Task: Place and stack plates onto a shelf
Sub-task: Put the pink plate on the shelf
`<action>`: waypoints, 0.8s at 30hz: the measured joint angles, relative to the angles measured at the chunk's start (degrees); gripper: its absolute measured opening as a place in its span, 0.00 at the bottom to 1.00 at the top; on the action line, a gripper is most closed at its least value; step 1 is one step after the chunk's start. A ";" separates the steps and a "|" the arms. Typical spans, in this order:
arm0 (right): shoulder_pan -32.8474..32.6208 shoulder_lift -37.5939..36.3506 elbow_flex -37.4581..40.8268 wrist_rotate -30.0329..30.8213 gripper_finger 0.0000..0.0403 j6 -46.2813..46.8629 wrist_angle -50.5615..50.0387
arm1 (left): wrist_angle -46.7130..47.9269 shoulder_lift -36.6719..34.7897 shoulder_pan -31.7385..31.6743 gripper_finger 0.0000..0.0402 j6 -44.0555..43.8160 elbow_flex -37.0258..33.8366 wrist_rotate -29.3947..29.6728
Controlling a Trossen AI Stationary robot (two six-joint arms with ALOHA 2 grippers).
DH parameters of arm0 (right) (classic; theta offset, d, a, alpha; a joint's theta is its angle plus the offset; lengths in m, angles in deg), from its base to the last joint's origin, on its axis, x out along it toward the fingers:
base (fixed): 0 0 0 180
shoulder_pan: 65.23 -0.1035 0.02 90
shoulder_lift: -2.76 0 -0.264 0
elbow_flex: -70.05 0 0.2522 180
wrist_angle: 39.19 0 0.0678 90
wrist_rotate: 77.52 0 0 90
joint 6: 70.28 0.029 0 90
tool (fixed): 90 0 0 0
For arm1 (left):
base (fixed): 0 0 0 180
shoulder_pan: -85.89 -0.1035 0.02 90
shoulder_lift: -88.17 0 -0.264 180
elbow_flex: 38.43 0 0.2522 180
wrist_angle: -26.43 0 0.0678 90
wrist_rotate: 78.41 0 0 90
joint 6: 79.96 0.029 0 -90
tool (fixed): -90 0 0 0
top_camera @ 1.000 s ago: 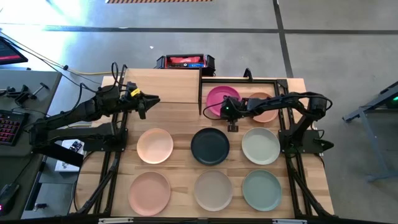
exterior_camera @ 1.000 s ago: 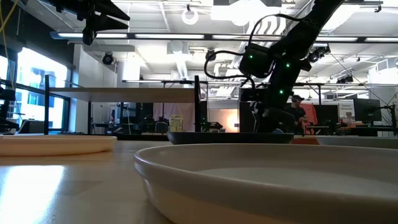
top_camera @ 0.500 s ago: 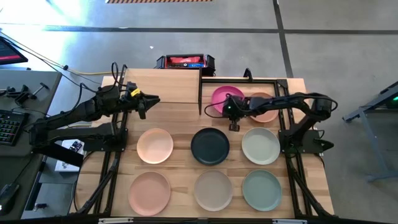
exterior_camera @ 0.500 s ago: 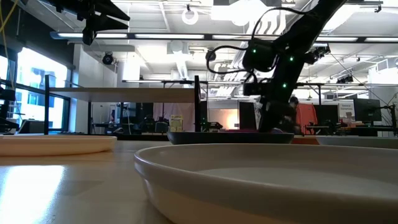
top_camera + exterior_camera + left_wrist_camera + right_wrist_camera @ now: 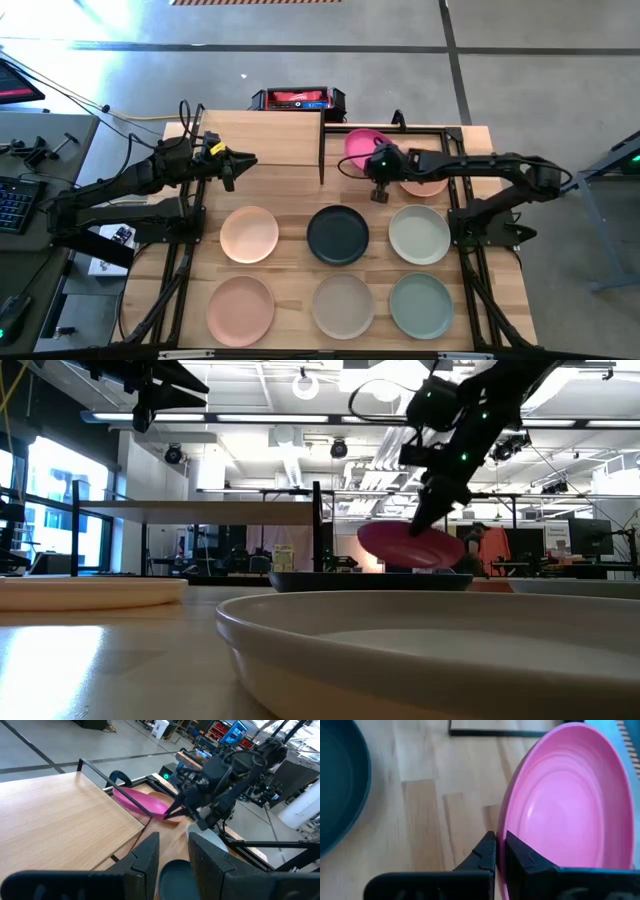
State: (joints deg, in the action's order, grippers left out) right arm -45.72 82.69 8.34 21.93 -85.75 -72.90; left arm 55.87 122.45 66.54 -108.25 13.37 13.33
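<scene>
Within the last second the right tool [image 5: 377,172], clamped on the rim of the round matte pink plate [image 5: 362,142], has lifted it tilted off the desk [image 5: 290,225] beside the light-wood shelf [image 5: 262,138], so 1 of 8 plates is probably shelf-bound, while the left tool [image 5: 240,162] hovers apart over the shelf.

My high camera looks straight down over the whole table. The low one sits at tabletop height, facing across into the room. Both wrist cameras sit close, sharing the pink plate [image 5: 570,810] with both.
</scene>
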 joint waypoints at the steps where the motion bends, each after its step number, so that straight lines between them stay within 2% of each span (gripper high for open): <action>1: 0.00 -0.79 0.01 0.29 0.00 -0.01 0.05 | -0.02 0.00 0.00 0.23 0.00 0.00 0.00; 10: 0.00 -7.14 -0.83 2.04 0.00 -1.60 1.15 | -0.02 0.00 0.00 0.23 0.02 0.00 0.00; 24: 0.39 -7.48 -17.26 4.21 0.00 -6.82 -0.42 | -0.02 0.00 0.00 0.23 0.22 0.00 0.00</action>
State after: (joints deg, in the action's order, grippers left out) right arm -45.33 75.21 -8.91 26.14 -92.57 -73.33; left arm 55.85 122.45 66.54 -108.03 13.37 13.33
